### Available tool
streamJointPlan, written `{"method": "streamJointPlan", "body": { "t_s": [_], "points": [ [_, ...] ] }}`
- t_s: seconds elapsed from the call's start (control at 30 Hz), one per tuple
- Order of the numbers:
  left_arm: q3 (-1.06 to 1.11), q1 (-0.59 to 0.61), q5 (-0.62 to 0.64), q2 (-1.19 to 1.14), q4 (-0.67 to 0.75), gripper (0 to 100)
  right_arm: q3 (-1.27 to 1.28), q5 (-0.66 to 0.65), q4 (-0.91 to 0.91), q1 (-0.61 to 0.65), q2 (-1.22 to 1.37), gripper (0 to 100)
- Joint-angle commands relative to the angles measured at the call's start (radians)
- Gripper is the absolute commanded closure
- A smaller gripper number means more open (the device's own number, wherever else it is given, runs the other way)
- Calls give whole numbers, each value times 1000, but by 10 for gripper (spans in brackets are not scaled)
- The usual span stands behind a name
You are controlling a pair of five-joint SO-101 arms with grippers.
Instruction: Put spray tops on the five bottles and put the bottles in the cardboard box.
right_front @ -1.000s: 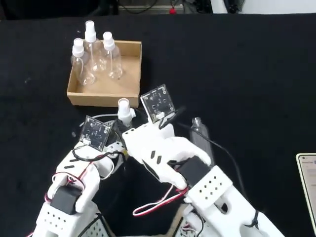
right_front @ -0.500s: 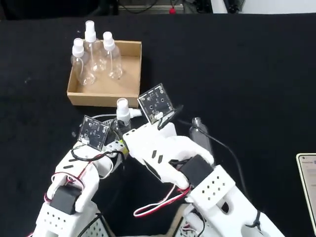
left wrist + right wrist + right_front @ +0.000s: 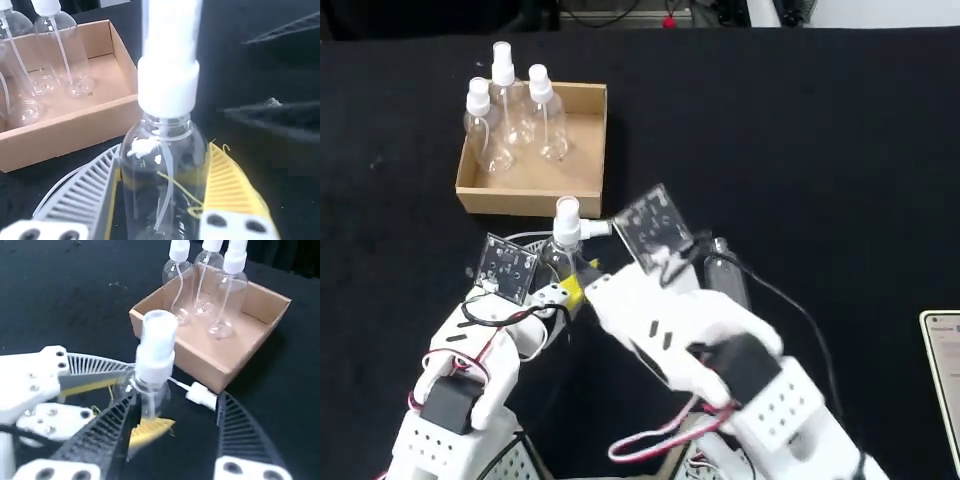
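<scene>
A clear bottle (image 3: 162,170) with a white spray top (image 3: 167,75) stands upright just in front of the cardboard box (image 3: 530,196), and my left gripper (image 3: 165,180) is shut on its body. In the high view this bottle (image 3: 564,250) rises from the left gripper (image 3: 563,275). My right gripper (image 3: 172,410) is open beside it, close to the bottle (image 3: 150,390) without holding it. A loose spray top (image 3: 200,392) lies on the cloth between them and the box (image 3: 220,367). Three topped bottles (image 3: 510,115) stand in the box. Another bottle (image 3: 725,268) lies by the right arm (image 3: 680,325).
The table is covered in black cloth. A flat white device (image 3: 942,360) lies at the right edge. The back right of the table is bare cloth. The two arms crowd the front middle.
My right arm has pulled back and to the right, away from the bottle's spray top, with its gripper now open. The left gripper keeps the bottle in the same spot.
</scene>
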State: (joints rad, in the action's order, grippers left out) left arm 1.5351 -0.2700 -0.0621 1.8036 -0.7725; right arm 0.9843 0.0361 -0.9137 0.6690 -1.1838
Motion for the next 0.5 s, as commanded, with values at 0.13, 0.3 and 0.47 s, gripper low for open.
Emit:
{"method": "streamJointPlan", "body": {
  "t_s": [0.13, 0.3, 0.47],
  "points": [
    [-71, 7, 5, 12, 25, 838, -59, -12, -44, -209, -71, 773],
    [-71, 7, 5, 12, 25, 837, -44, -11, -54, -299, -71, 773],
    [-19, 8, 3, 12, 117, 837, 38, -11, -71, -316, -71, 773]
  ]
}}
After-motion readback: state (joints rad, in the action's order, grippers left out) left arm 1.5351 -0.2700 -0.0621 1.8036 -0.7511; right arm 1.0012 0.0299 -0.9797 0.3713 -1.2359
